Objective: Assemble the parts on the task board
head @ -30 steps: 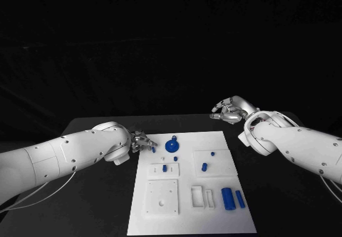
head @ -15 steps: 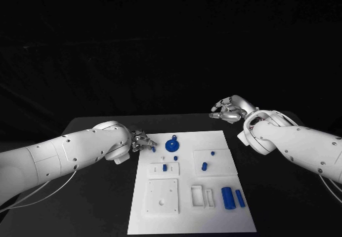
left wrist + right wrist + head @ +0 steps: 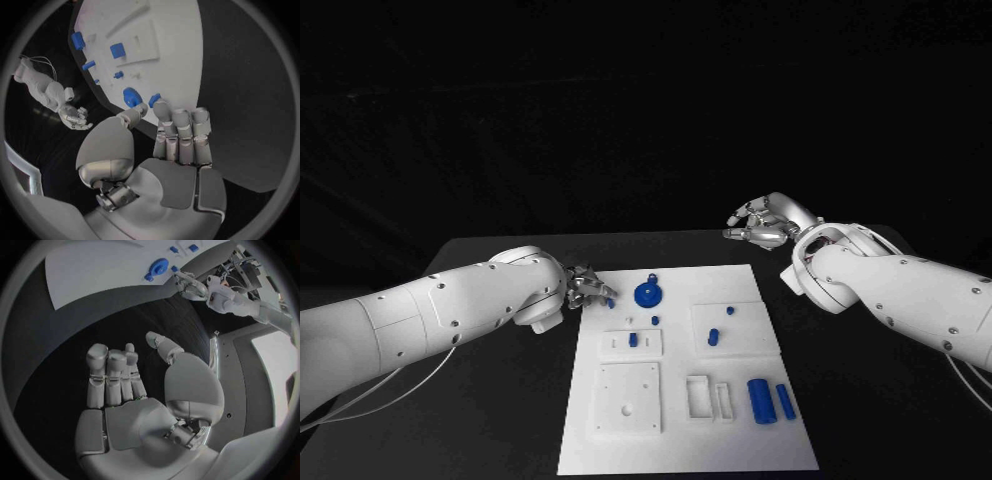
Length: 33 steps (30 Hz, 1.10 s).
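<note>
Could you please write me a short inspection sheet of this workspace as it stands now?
Surface: black table, board lying in the middle.
Job's things: round blue part at the board's far edge; two blue cylinders side by side near its right edge; small blue pieces mid-board.
Clutter: nothing seen.
Hands: left hand at the board's far left corner, fingertips by a small blue part; grip cannot be told. Right hand off the board beyond its far right corner, fingers apart, holding nothing.
Cables: thin cables along the right arm and under the left arm.
Surroundings: dark backdrop, metal frame and equipment to the side.
</note>
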{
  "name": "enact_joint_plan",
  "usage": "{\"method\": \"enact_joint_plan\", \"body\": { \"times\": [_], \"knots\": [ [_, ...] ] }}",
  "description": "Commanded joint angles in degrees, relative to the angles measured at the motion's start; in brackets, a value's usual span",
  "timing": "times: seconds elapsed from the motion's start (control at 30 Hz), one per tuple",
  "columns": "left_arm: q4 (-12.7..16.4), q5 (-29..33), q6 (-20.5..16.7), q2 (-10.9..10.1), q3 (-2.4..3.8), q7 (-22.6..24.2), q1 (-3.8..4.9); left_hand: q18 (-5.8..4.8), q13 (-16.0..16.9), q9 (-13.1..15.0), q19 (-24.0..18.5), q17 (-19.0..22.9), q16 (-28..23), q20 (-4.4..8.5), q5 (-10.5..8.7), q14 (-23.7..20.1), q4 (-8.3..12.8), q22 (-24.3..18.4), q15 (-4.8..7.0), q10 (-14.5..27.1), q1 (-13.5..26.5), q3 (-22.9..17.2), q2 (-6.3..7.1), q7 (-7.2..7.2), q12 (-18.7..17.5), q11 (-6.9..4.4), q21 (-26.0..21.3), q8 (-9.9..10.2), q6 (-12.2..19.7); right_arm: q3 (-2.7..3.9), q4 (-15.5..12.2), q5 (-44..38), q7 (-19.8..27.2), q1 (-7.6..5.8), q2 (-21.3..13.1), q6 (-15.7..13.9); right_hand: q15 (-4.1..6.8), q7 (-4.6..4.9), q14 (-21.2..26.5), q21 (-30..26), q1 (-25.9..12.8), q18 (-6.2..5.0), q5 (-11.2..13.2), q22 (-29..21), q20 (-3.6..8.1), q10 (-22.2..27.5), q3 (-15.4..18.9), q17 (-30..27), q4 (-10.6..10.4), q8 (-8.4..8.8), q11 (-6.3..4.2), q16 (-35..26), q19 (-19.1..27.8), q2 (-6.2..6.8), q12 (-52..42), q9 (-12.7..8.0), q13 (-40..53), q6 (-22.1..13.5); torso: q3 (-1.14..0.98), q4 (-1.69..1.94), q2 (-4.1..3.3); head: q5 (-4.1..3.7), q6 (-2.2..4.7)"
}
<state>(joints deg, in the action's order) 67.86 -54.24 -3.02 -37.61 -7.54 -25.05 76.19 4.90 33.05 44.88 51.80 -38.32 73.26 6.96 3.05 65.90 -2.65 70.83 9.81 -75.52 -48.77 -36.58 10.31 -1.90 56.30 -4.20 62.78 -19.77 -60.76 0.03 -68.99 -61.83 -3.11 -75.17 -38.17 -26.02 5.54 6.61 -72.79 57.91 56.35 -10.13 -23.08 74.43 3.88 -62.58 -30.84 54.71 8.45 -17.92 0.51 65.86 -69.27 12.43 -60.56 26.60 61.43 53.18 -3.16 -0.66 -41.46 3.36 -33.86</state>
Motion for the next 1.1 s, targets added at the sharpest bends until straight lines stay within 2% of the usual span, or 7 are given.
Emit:
{"method": "enact_joint_plan", "body": {
  "times": [0.03,0.37,0.63,0.8,0.93,1.1],
  "knots": [
    [-0.18,0.45,1.10,0.20,-0.01,0.68,-0.07,-1.15,0.07,0.06,-0.36,0.10,0.40,7.32,-0.02,-0.15,0.38,0.08,0.22,0.21,0.01,0.11,-0.74,-0.19,-0.18,-0.09,-0.19,-0.37,0.11,0.02,-0.09,-0.14,0.50,0.01,0.02,0.65,0.31,0.29,-0.14,-0.39,-0.08,-4.86,-0.22,0.10,0.21,0.45,0.26,0.08,0.14,0.23,-0.10,-0.40,0.08,-0.33,-0.09,0.07,-0.08,-0.03,0.01,-0.03,-0.04,-0.04,-0.03],
    [-0.75,0.75,1.39,0.64,-0.03,0.87,-0.19,-1.17,0.09,0.04,-0.38,0.15,0.41,7.33,-0.03,-0.18,0.61,0.11,0.22,0.24,0.10,0.26,-1.03,-0.20,-0.22,-0.08,-0.23,-0.37,0.14,0.02,-0.18,-0.14,0.53,0.01,0.04,0.67,0.31,0.28,-0.15,-0.40,-0.09,-4.86,-0.23,0.11,0.21,0.45,0.27,0.09,0.14,0.23,-0.10,-0.40,0.08,-0.35,-0.10,0.08,-0.10,-0.02,0.02,0.03,-0.03,-0.10,-0.11],
    [-1.26,1.03,1.63,0.76,-0.07,0.95,-0.35,-1.21,0.17,0.00,-0.46,0.26,0.49,7.36,-0.02,-0.25,1.67,0.22,0.22,0.25,-0.04,0.50,-2.13,-0.21,-0.27,-0.08,-0.31,-0.40,0.20,0.02,-0.27,-0.14,0.52,0.01,0.02,0.72,0.32,0.28,-0.15,-0.41,-0.11,-4.86,-0.24,0.12,0.21,0.45,0.27,0.10,0.14,0.23,-0.11,-0.41,0.07,-0.37,-0.11,0.09,-0.11,-0.01,0.02,-0.01,-0.06,-0.12,-0.18],
    [-1.34,1.46,1.78,0.73,-0.07,1.03,-0.37,-1.27,0.24,-0.09,-0.58,0.39,0.58,7.39,0.00,-0.36,3.60,0.39,0.17,0.27,-0.62,0.52,-4.11,-0.27,-0.34,-0.01,-0.37,-0.38,0.30,0.02,-0.19,-0.14,0.55,0.01,0.11,0.78,0.32,0.28,-0.15,-0.42,-0.11,-4.86,-0.25,0.12,0.21,0.45,0.27,0.10,0.13,0.23,-0.11,-0.41,0.07,-0.39,-0.11,0.09,-0.12,-0.01,0.03,0.03,-0.01,-0.14,-0.25],
    [-0.90,1.53,2.17,0.61,-0.07,1.15,-0.43,-1.35,0.29,-0.26,-0.63,0.58,0.66,7.42,0.40,-0.45,6.70,0.60,0.12,0.26,-2.43,-0.48,-6.26,-0.32,-0.45,0.04,-0.44,-0.36,0.32,0.02,-0.12,-0.14,0.56,0.03,0.16,0.83,0.32,0.28,-0.15,-0.42,-0.12,-4.86,-0.26,0.12,0.21,0.45,0.26,0.10,0.13,0.23,-0.11,-0.42,0.07,-0.41,-0.12,0.10,-0.12,-0.01,0.02,0.00,-0.03,-0.13,-0.31],
    [-0.78,1.74,2.25,0.52,-0.07,1.23,-0.47,-1.58,0.35,-0.46,-0.56,0.78,0.76,7.36,2.44,-0.50,9.52,0.78,-0.01,0.22,-3.60,-1.46,-7.89,-0.45,-0.56,0.16,-0.51,-0.31,0.39,0.02,-0.09,-0.13,0.57,0.05,0.13,0.83,0.32,0.28,-0.16,-0.42,-0.13,-4.86,-0.27,0.13,0.21,0.45,0.27,0.10,0.12,0.23,-0.11,-0.42,0.06,-0.42,-0.13,0.10,-0.13,0.00,0.02,0.02,-0.02,-0.13,-0.31]
  ]
}}
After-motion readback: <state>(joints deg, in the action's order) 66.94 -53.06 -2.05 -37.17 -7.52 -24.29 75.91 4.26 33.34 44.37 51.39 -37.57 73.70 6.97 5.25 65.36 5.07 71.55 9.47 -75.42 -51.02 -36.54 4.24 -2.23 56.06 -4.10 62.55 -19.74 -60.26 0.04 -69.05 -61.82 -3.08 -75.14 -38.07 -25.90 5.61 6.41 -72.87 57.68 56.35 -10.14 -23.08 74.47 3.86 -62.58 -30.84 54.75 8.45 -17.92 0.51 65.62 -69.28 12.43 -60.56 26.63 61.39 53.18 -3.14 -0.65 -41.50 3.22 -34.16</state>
